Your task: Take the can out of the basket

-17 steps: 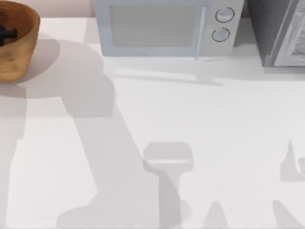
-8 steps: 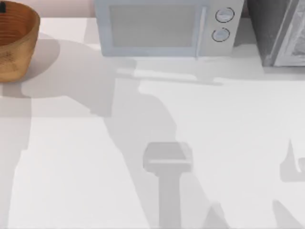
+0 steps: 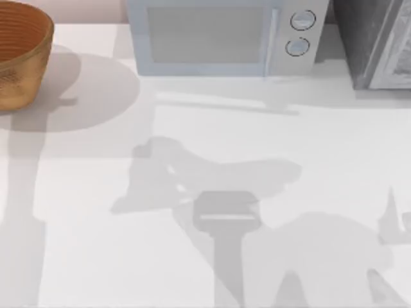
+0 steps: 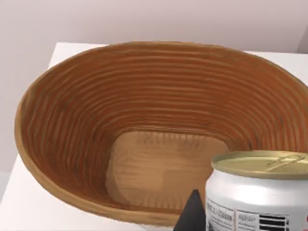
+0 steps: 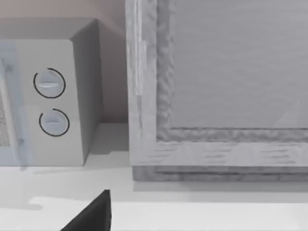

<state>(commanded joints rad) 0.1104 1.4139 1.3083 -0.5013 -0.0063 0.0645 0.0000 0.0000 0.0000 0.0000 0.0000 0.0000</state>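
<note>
From above, the round orange-brown ribbed woven basket (image 3: pixel 19 54) is sitting at the table's far left corner, cut off by the edge, beside a pale boxy microwave (image 3: pixel 221 35).

At the left wrist, the small silver metal can (image 4: pixel 257 192) with its pale yellowish lid is hanging close against a dark fingertip (image 4: pixel 192 214), over the basket's (image 4: pixel 72 144) near rim; the claw's grip cannot be told.

At the right wrist, a dark fingertip (image 5: pixel 94 214) is showing before the microwave's (image 5: pixel 50 101) two round dials and a grey textured cabinet (image 5: pixel 216 86).

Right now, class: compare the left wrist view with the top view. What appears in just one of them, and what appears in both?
Left wrist view alone: the can, upright with its pale lid, close to the camera in front of the basket, whose bare inner floor is visible. Top view alone: the microwave with two round knobs, a grey appliance at the far right, and arm shadows on the white table. Shared: the basket.
</note>
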